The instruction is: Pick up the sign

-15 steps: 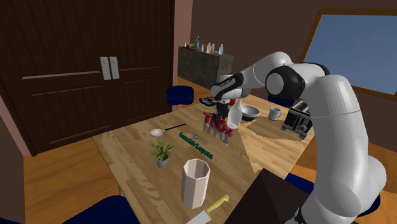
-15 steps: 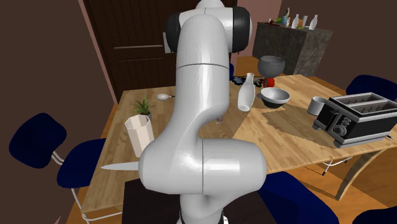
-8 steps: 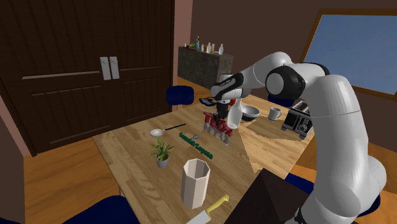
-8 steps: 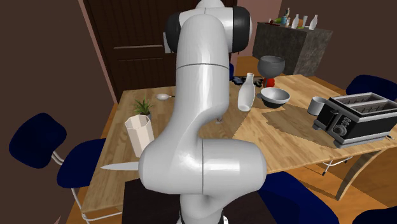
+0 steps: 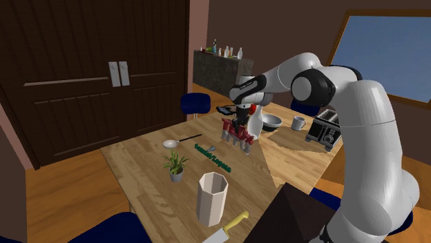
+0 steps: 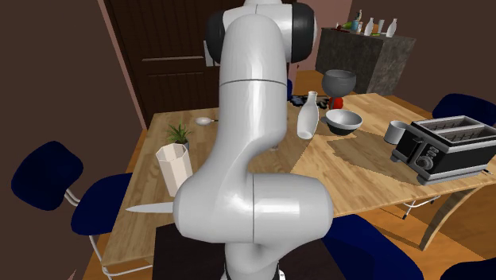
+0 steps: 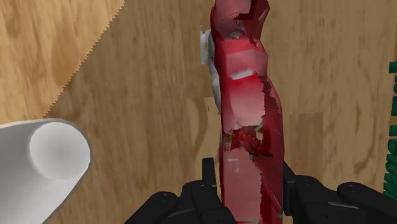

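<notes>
From where I stood, a spoon [image 5: 171, 143] lay by the far left edge of the counter [image 5: 138, 179]. A little potted plant [image 5: 175, 166] stood nearer me, and a line of green lettering [image 5: 213, 157] lay flat on the wood beside it. None of these crowded the work.

Next along came the sign [image 5: 235, 134], a ragged red upright thing over the middle of the counter, toward its far edge. The hand [image 5: 237, 123] was above it, pinching its top edge. Looking along the hand [image 7: 249, 186], both black fingers [image 7: 210, 184] were pressed against the red sides, and the sign [image 7: 245, 108] ran away from them toward the wood. I could not tell whether its lower end was clear of the counter.

To my mind the lift was what mattered. It wanted to go straight up, slowly and with a firm pinch, because a long piece gripped near the middle of its top edge would likely swing or slip if jerked. The white bottle [image 5: 254, 124] stood just beside the sign on the right, near enough to be clipped, so any sideways drift should go away from it. Further right, the bowl [image 5: 271, 122], mug [image 5: 298, 123] and toaster [image 5: 323, 130] were well apart.
</notes>
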`<state>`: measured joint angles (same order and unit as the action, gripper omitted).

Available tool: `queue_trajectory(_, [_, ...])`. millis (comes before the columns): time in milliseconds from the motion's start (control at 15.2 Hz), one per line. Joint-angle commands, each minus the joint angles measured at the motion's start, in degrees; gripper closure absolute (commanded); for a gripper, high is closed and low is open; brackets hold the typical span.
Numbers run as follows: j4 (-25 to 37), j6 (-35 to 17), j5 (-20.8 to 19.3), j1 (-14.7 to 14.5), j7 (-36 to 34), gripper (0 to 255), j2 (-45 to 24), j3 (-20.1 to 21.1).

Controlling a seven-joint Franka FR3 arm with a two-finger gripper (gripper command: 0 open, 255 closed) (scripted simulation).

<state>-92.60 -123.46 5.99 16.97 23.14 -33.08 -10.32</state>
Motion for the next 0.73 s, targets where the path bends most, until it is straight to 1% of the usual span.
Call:
queue_trajectory(0, [0.4,1.2,-0.2,-0.1,-0.1,255,0.8,-0.1])
queue_trajectory(528, [2.5,6.0,-0.8,-0.3,-0.5,255,3.6,-0.4])
queue_trajectory(660, [2.5,6.1,-0.8,-0.3,-0.5,255,3.6,-0.4])
